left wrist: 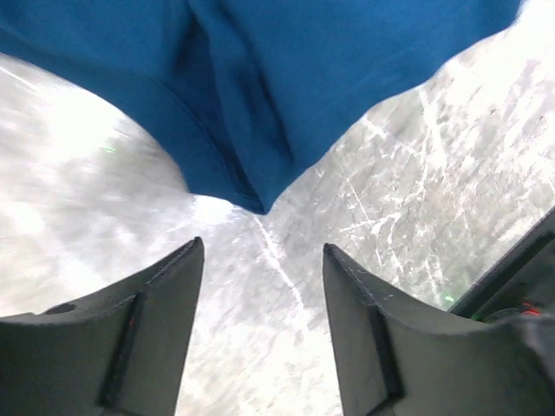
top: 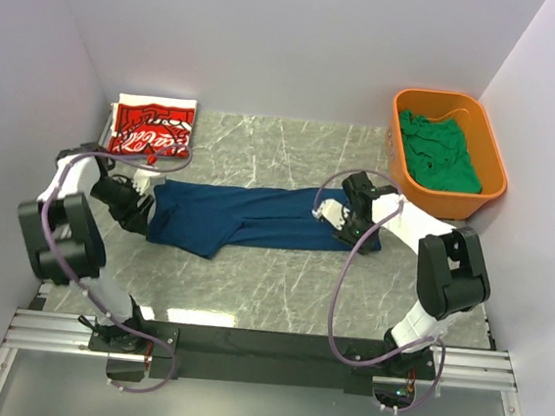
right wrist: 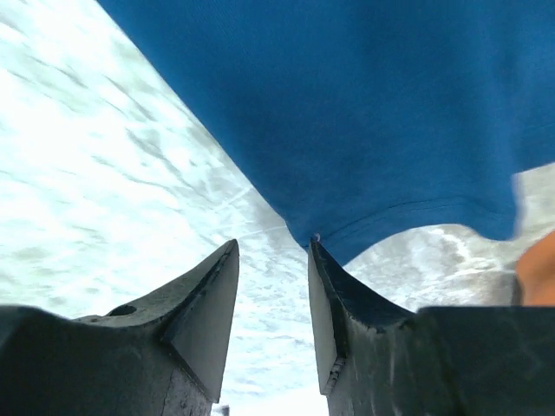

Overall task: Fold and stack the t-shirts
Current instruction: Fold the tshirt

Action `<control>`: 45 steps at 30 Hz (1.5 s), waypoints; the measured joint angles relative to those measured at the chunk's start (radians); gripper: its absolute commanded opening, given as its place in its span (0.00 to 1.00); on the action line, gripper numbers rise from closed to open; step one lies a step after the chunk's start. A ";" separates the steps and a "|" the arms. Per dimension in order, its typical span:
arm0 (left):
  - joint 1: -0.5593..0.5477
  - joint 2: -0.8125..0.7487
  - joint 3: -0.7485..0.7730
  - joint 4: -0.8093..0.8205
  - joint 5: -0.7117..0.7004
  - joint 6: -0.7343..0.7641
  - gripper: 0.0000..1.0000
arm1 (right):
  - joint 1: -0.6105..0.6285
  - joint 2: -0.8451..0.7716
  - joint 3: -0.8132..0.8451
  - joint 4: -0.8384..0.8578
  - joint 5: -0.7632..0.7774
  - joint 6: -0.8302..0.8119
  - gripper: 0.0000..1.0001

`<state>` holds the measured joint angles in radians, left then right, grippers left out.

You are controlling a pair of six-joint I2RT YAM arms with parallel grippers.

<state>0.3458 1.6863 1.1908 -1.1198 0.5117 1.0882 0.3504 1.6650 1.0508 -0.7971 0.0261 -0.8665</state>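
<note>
Flanking the navy t-shirt (top: 257, 221), spread lengthwise across the table (top: 280, 287), my left gripper (left wrist: 260, 247) and right gripper (right wrist: 273, 244) both gape empty, having just let go of its ends.

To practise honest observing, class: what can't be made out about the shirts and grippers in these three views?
Blue shirt: wrist views cut it off at the top edge; no print shows in any view.
Green shirt: top view, the tub wall hides its lower part.
Red shirt: top view, underside hidden.
Left gripper, right gripper: top view, fingertips hidden beneath the wrists.
Table: blurred in left wrist view.
</note>
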 measured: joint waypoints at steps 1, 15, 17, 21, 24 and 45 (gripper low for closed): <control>-0.002 -0.048 -0.001 -0.003 0.012 0.019 0.63 | 0.006 -0.008 0.022 -0.018 -0.020 0.015 0.45; -0.012 -0.240 -0.045 0.171 0.278 -0.317 0.62 | 0.443 -0.126 0.186 0.226 -0.119 0.135 0.46; 0.007 -0.247 -0.043 0.217 0.293 -0.406 0.61 | 0.510 -0.054 0.240 0.291 -0.122 0.110 0.47; 0.032 -0.272 -0.019 0.280 0.296 -0.544 0.62 | 0.644 0.123 0.339 0.428 -0.143 0.035 0.49; 0.050 -0.272 0.017 0.299 0.295 -0.611 0.62 | 0.703 0.198 0.333 0.509 -0.188 -0.031 0.51; 0.079 -0.283 0.032 0.331 0.261 -0.682 0.63 | 0.784 0.408 0.312 0.691 -0.300 -0.316 0.45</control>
<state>0.4252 1.4036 1.2228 -0.7887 0.7727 0.4061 1.1347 2.0727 1.3632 -0.1062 -0.2737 -1.1824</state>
